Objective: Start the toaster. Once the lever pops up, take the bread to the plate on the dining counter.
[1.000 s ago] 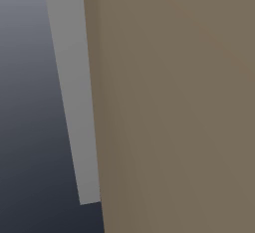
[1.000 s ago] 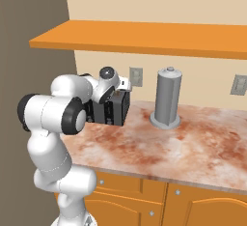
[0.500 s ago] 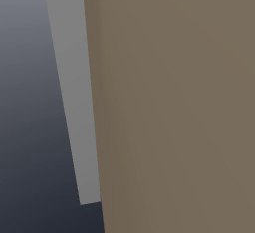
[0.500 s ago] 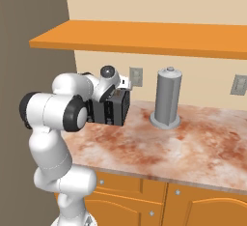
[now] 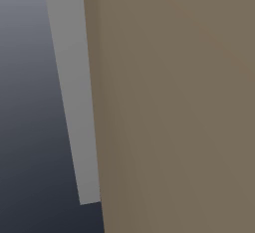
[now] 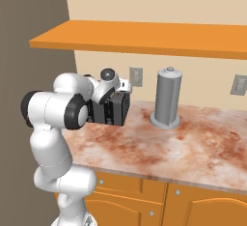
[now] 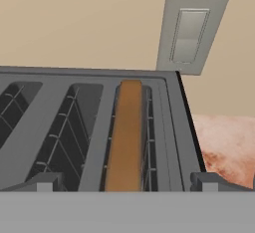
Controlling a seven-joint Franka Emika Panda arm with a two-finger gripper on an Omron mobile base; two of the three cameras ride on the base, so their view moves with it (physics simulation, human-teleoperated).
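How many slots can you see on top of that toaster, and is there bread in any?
3. In the hand view, the bread stands in the rightmost slot; the middle slot and the left slot look empty. More slots may lie beyond the picture's left edge.

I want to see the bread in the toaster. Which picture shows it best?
The hand view: the bread stands edge-on in a slot of the toaster, seen from close above. The right base view shows the toaster from afar, partly behind the arm, and no bread can be made out. The left base view faces a brown wall.
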